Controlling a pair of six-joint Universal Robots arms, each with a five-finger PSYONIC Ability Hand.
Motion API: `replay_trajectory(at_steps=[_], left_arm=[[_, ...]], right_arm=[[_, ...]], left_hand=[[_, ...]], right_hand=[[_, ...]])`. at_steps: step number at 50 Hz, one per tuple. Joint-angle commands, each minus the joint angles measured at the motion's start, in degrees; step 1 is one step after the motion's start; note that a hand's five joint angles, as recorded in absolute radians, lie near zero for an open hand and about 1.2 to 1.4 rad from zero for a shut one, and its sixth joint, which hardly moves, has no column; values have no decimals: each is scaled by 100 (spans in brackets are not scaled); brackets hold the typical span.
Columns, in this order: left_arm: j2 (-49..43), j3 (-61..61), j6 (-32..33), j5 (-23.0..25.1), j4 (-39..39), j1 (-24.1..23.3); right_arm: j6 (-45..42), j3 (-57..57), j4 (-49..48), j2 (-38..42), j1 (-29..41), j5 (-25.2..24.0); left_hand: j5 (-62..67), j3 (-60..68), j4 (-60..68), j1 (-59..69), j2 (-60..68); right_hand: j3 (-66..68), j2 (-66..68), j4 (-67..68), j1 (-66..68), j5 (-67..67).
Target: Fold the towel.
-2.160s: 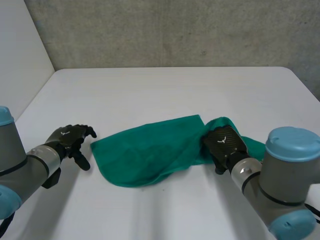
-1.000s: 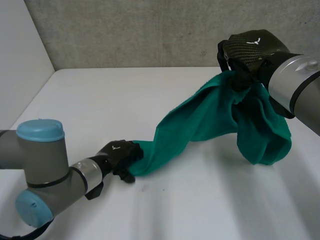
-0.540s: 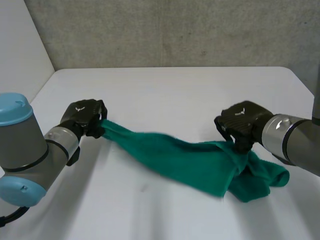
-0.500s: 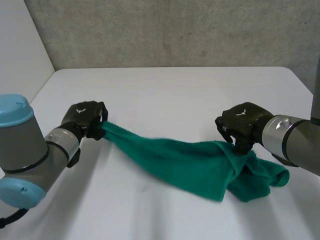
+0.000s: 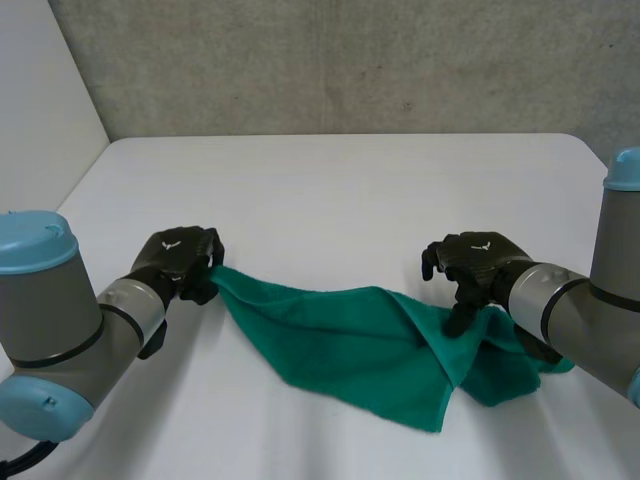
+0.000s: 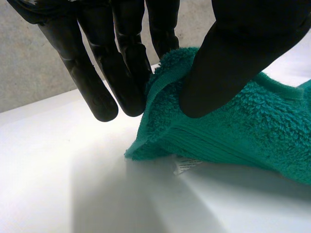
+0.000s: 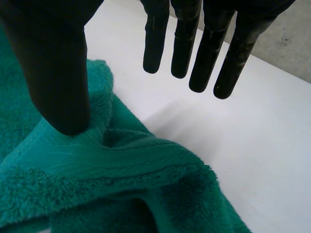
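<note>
1. Opening on one white desk (image 5: 330, 180), carrying everything in play.
2. Picking out one green towel (image 5: 340, 340), lying rumpled on the near part of the desk between the two arms, drawn out flat toward the left and bunched in a heap on the right. Judging it soft, limp and light, with thick terry pile offering plenty of grip and nothing fragile about it. Expecting it to sag wherever unsupported, so favouring holds at the corners and along the hemmed edges rather than mid-cloth.
3. Counting two black hands. Left hand (image 5: 180, 262) pinching the towel's left corner between thumb and fingers, plain in the left wrist view. Right hand (image 5: 475, 270) loose, fingers straight and spread above the desk, thumb merely resting on the bunched right end, gripping nothing.
4. Catching one small white label (image 6: 187, 165), peeking out from under the pinched corner.
</note>
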Motion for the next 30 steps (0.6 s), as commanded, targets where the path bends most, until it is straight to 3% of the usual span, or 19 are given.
replay_trajectory(at_steps=[1,12,13,15,21,27,30], left_arm=[[1,-37,7,0,10,7],[-332,261,130,-8,54,25],[-376,305,183,-8,54,25],[-490,428,349,-8,81,25],[-754,1095,894,-26,72,16],[-667,2949,930,-359,160,-27],[-361,3512,747,-850,588,-37]], right_arm=[[501,-159,12,344,42,-7],[439,-396,250,828,60,-7],[439,-465,293,863,60,2],[439,-728,381,942,51,45],[264,-1659,215,942,-1,107],[-237,-3022,-952,811,34,440],[-465,-3226,-2425,294,25,765]], left_hand=[[1552,1181,1177,1381,1157],[1552,1181,1177,1381,1157],[1552,1181,1177,1381,1157],[1552,1181,1177,1381,1157],[1552,1181,1177,1381,1157],[1552,1181,1177,1381,1157],[1552,1181,1177,1381,1157]], right_hand=[[775,754,787,1126,775],[1452,1430,1463,1802,1451],[2001,1980,2013,2352,2001],[4911,4890,4923,5262,4910],[4928,4906,4939,5279,4927],[4928,4906,4939,5279,4927],[4928,4906,4939,5279,4927]])
